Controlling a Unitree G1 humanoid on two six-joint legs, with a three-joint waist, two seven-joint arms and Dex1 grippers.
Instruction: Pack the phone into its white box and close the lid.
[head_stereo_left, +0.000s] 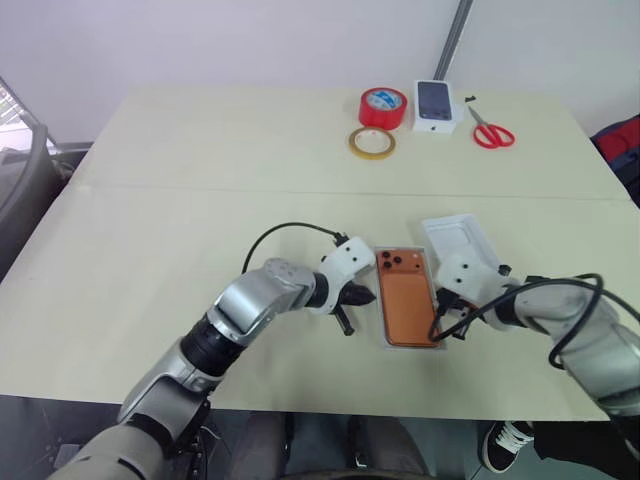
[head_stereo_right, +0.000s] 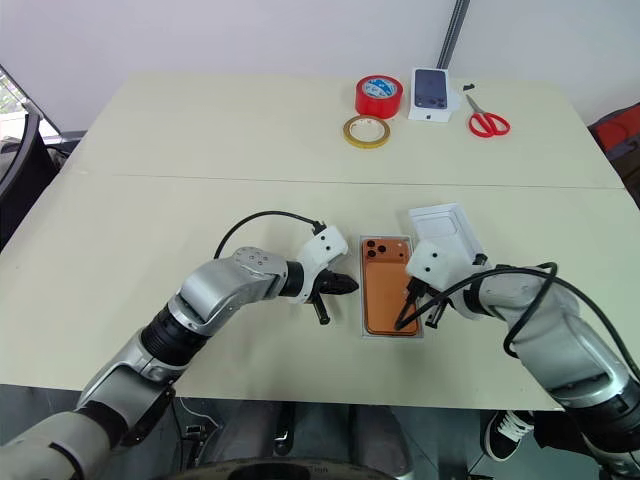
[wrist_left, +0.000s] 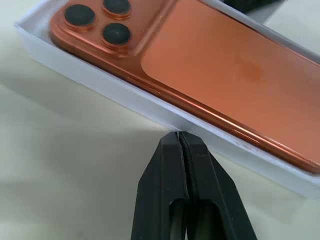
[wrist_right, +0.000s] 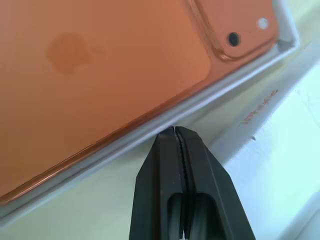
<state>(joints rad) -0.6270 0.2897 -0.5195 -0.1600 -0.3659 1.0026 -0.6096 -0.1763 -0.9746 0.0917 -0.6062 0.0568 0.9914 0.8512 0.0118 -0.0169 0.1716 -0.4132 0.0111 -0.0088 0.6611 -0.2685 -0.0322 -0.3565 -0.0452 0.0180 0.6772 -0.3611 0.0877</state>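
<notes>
Phone (head_stereo_left: 405, 296), orange, lies lens-side up inside white box (wrist_left: 150, 107).

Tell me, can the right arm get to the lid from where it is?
Probably yes. The lid lies open on the table just beyond the right gripper, a narrow gap away from the white box with the phone in it. Nothing lies on it. The gripper's fingers are shut, so they'd need to open first.

Phone (head_stereo_left: 405, 296): flat, orange, rounded corners, three dark lenses at far corner; lies back-up inside white box (wrist_left: 150, 107), long axis running away from robot. White box: shallow, thin raised rim, flat on tabletop near front edge. Lid (head_stereo_left: 458, 240): all-white tray, open side up, off box, just beyond-right of it.
</notes>
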